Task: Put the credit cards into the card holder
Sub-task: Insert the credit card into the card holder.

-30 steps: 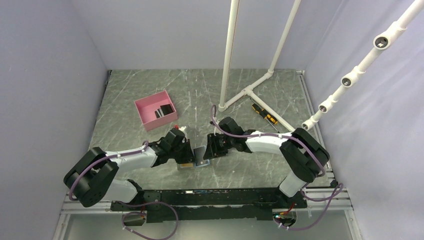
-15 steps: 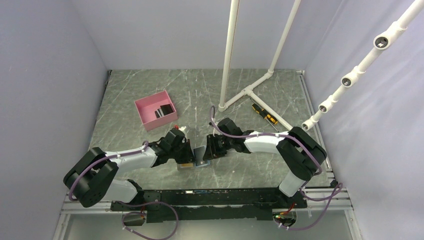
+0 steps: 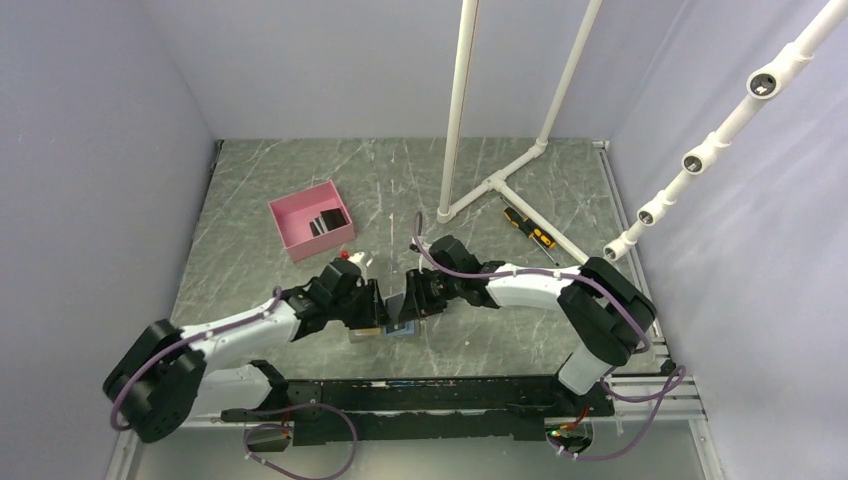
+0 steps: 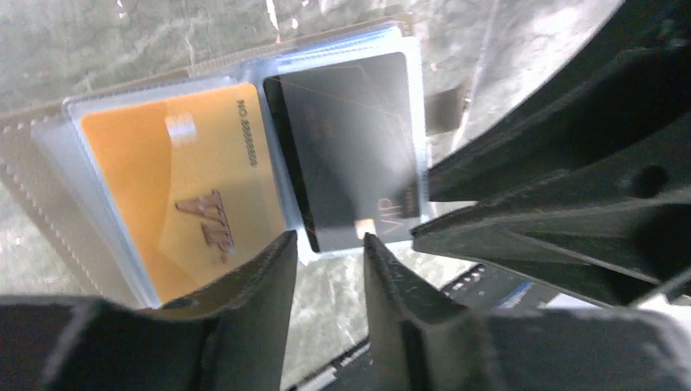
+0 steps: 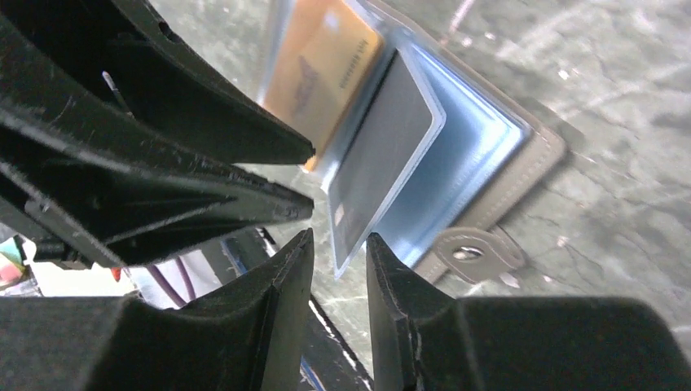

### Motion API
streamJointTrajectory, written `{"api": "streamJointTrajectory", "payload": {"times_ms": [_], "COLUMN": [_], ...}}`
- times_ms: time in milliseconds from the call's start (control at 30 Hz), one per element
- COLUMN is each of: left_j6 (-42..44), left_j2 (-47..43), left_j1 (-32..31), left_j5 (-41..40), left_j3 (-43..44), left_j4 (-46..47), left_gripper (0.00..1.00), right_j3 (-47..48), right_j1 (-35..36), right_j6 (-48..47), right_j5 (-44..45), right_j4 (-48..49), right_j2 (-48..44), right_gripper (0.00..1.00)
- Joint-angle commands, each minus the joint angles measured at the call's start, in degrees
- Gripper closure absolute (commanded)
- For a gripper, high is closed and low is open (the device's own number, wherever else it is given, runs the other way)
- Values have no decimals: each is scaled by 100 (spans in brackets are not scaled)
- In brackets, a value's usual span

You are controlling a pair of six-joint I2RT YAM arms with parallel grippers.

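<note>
The left tool (image 3: pixel 377 319) and right tool (image 3: pixel 406 313) are crowding the card holder (image 3: pixel 400 329) from both sides, leaving a slim gap between; bare worktop (image 3: pixel 250 270) is lying free beyond; a pink box (image 3: pixel 322 245) is standing far-left, white pipes (image 3: pixel 490 184) and a screwdriver (image 3: pixel 528 228) far-right.

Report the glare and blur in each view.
Left wrist: a pale glare band washes across the black card, and the orange card has soft print. Right wrist: dark, blurred foreground, with the card holder fairly sharp. Top external: even light, sharp except for the motion-blurred left arm, everything small.
</note>
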Motion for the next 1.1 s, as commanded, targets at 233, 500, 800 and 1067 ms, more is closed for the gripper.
{"api": "streamJointTrajectory", "payload": {"times_ms": [233,500,800,1067], "left_j6": [-149,225,522,832], "left_j2": [-2495,-3466,-3213,-2154], "left_j1": [1,1,1,227], "left_j5": [-603,-1501,-1598,-1815], "left_j3": [865,2092,2586,2999], "left_j4": [-2197,-3887,-3931,-3893], "left_gripper": [41,34,30,18], "right_j3": [964,1785,1449,1188], "right_j1": [308,503,367,-162], "right_j6": [155,344,-284,-818], "right_j5": [-291,-629,-76,582], "right_j4": [343,479,-405,-1469], "right_j2": [547,1256,357,-478], "right_gripper": [64,62,51,48]}}
